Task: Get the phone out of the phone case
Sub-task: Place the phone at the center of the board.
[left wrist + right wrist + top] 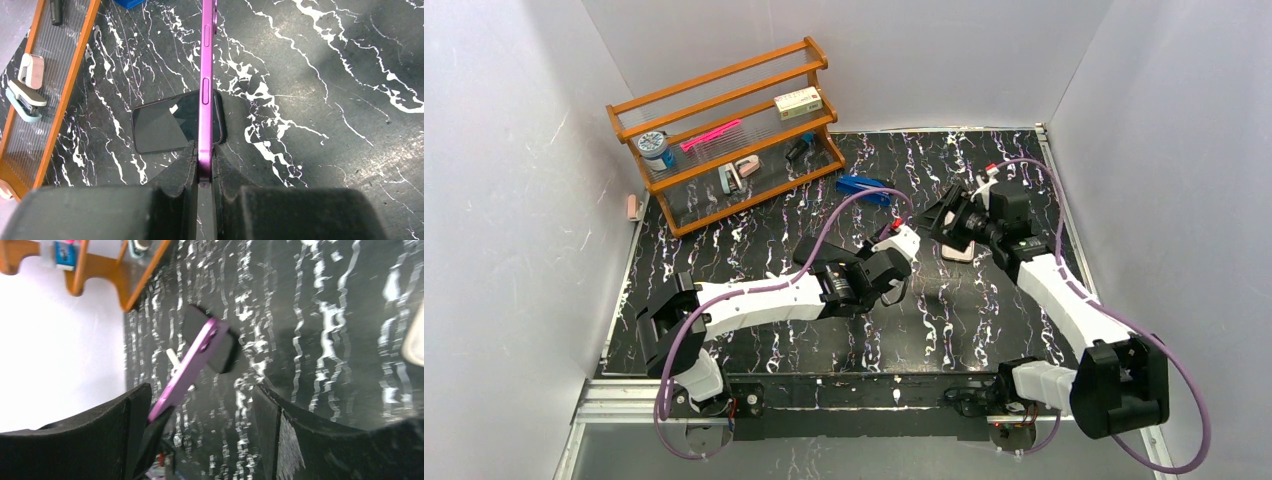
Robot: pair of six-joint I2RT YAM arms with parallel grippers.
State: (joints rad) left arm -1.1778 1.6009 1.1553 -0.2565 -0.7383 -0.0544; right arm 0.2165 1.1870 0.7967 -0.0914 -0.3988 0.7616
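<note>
From bases bolted at the near edge of the marbled black table (754, 345), both arms reach toward its middle. The left gripper (202, 165) is pinched hard on one short end of the purple phone (205, 90). It holds the phone edge-up above the tabletop, with the side buttons facing the wrist camera. Clamping only the end leaves both broad faces and the long edges free, probably so the other arm can take hold of them.

Just beyond, the right gripper (200, 390) faces the phone with its fingers spread wide and nothing gripped between them. The phone's lower end shows close by one finger, but the views do not tell whether they touch. That open stance suggests it is moving in to take the phone from the left gripper.

Flat on the table under the raised phone lies a dark slab (165, 125), glossy and round-cornered. It reads as another phone, though the pictures cannot settle that. The purple phone seems about to be passed to the right gripper. A beige item (959, 252) lies on the table near the right gripper, too small to identify.

Farther back lies a blue object (864, 188). Beyond it, in the far left corner, an orange wooden rack (724, 130) holds small stationery, well apart from the work.
</note>
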